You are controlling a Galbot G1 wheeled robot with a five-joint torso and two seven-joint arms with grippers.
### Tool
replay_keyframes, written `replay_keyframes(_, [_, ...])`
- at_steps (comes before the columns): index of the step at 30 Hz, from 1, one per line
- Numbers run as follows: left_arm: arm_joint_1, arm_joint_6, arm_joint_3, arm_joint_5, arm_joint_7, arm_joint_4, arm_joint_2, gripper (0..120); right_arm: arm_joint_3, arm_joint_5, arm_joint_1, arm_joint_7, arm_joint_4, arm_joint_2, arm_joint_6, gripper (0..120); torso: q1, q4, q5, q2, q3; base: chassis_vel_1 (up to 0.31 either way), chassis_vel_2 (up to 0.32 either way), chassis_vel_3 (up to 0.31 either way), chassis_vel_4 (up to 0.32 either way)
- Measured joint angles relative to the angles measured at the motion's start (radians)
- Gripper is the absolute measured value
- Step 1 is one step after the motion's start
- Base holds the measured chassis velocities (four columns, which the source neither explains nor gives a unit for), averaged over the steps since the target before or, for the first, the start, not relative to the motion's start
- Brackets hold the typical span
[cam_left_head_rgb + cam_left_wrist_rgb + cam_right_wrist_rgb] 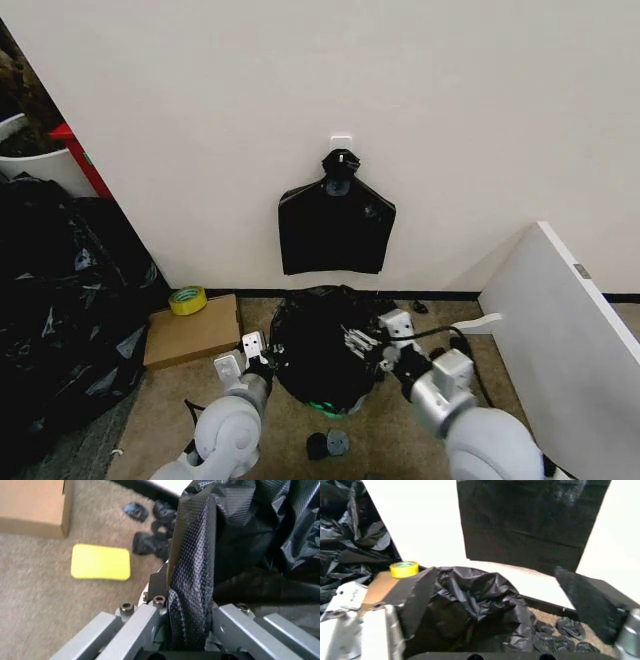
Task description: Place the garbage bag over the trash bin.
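While left gripper [187, 645] fingers pinch one garbage bag [320, 345], right gripper [505, 611] fingers spread.

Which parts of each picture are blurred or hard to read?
Head view: the garbage bag is one dark mass with little detail. Left wrist view: the bag's dotted texture is sharp, the yellow sponge softer. Right wrist view: the near fingers are blurred.

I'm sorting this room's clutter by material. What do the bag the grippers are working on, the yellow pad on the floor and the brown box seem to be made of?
The garbage bag looks like thin glossy black plastic film: crinkled, with a fine dotted emboss where the left gripper pinches it. The yellow pad is probably matte foam sponge, with soft rounded corners. The box appears to be plain brown cardboard, flat and dull.
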Motion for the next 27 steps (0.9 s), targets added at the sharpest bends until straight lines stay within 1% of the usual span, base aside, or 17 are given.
replay_keyframes(4, [-0.007, 0.004, -0.001, -0.012, -0.002, 0.027, -0.012, 1, 0.006, -0.003, -0.006, -0.005, -0.005, 0.012, 0.007, 99, 0.0, 0.0002, 0.0, 0.0, 0.0, 0.0, 0.0, 0.0, 0.0])
replay_keyframes(11, [-0.017, -0.01, 0.003, 0.003, 0.021, 0.064, -0.029, 2, 0.004, -0.005, -0.004, 0.0, -0.007, 0.02, 0.003, 100, 0.0, 0.0, -0.0002, 0.0, 0.0, 0.0, 0.0, 0.0, 0.0])
replay_keyframes(12, [-0.017, -0.016, 0.002, 0.009, 0.022, 0.066, -0.032, 10, 0.003, -0.005, -0.004, 0.001, -0.007, 0.019, 0.001, 100, 0.0, 0.0, -0.0002, 0.0, 0.0, 0.0, 0.0, 0.0, 0.0])
replay_keyframes(14, [-0.016, -0.02, 0.0, 0.01, 0.026, 0.066, -0.032, 11, 0.003, -0.006, -0.005, 0.001, -0.007, 0.018, 0.0, 100, 0.0, 0.0, -0.0002, 0.0, 0.0, 0.0, 0.0, 0.0, 0.0])
replay_keyframes(17, [-0.011, -0.025, -0.003, 0.01, 0.051, 0.053, -0.027, 26, 0.003, -0.007, -0.006, 0.002, -0.007, 0.02, -0.002, 100, 0.0, 0.0001, -0.0003, 0.0, 0.0, 0.0, 0.0, 0.0, 0.0])
replay_keyframes(18, [-0.011, -0.024, -0.004, 0.01, 0.054, 0.051, -0.026, 29, 0.004, -0.007, -0.007, 0.002, -0.007, 0.021, -0.003, 100, 0.0, 0.0, -0.0003, 0.0, 0.0, 0.0, 0.0, 0.0, 0.0])
replay_keyframes(19, [-0.011, -0.024, -0.004, 0.01, 0.054, 0.051, -0.026, 29, 0.004, -0.007, -0.007, 0.002, -0.007, 0.021, -0.003, 100, 0.0, 0.0, -0.0003, 0.0, 0.0, 0.0, 0.0, 0.0, 0.0])
replay_keyframes(21, [-0.01, -0.02, -0.007, 0.004, 0.069, 0.047, -0.023, 36, 0.009, -0.007, -0.012, -0.001, -0.007, 0.031, -0.009, 100, 0.0, 0.0, -0.0001, 0.0, 0.0, 0.0, 0.0, 0.0, 0.0])
replay_keyframes(22, [-0.01, -0.016, -0.009, 0.002, 0.074, 0.046, -0.021, 43, 0.015, -0.006, -0.016, -0.002, -0.007, 0.039, -0.011, 100, 0.0, 0.0, -0.0002, 0.0, 0.0, 0.0, 0.0, 0.0, 0.0])
replay_keyframes(23, [-0.009, -0.015, -0.01, 0.001, 0.075, 0.045, -0.02, 44, 0.016, -0.006, -0.017, -0.003, -0.007, 0.04, -0.011, 100, 0.0, 0.0, -0.0002, 0.0, 0.0, 0.0, 0.0, 0.0, 0.0])
replay_keyframes(24, [-0.006, -0.014, -0.011, 0.0, 0.086, 0.039, -0.015, 51, 0.023, -0.005, -0.022, -0.005, -0.006, 0.046, -0.011, 100, 0.0, -0.0001, -0.0002, 0.0, 0.0, 0.0, 0.0, 0.0, 0.0])
replay_keyframes(27, [0.0, -0.01, -0.013, 0.001, 0.096, 0.027, -0.007, 57, 0.028, -0.004, -0.026, -0.009, -0.005, 0.049, -0.009, 100, 0.0, -0.0001, -0.0002, 0.0, 0.0, 0.0, 0.0, 0.0, 0.0])
